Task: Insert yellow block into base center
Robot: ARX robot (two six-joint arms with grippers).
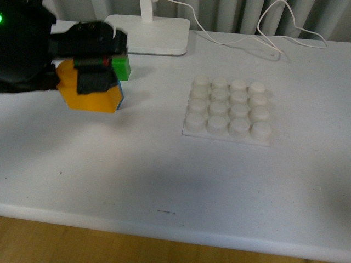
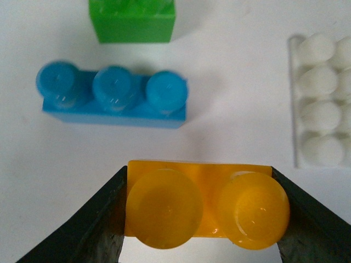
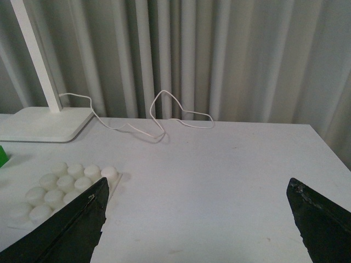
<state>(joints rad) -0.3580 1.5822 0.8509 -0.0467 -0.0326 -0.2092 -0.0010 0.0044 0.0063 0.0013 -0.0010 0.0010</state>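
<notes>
Left of base (image 1: 190, 131) | left claw (image 2: 198, 189) pinching yellow block (image 2: 203, 181) | right claw (image 3: 197, 219) spread wide over table (image 3: 219, 159)

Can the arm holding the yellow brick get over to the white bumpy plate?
Probably yes. The left gripper grips the yellow block, and only bare table lies between it and the base.

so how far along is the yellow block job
Done: the left gripper is shut on the yellow block. In hand: the block is held left of the base, near the blue brick and green brick. Left: carry it over and press it onto the centre studs; the base holds nothing yet. The right gripper is open and empty.
</notes>
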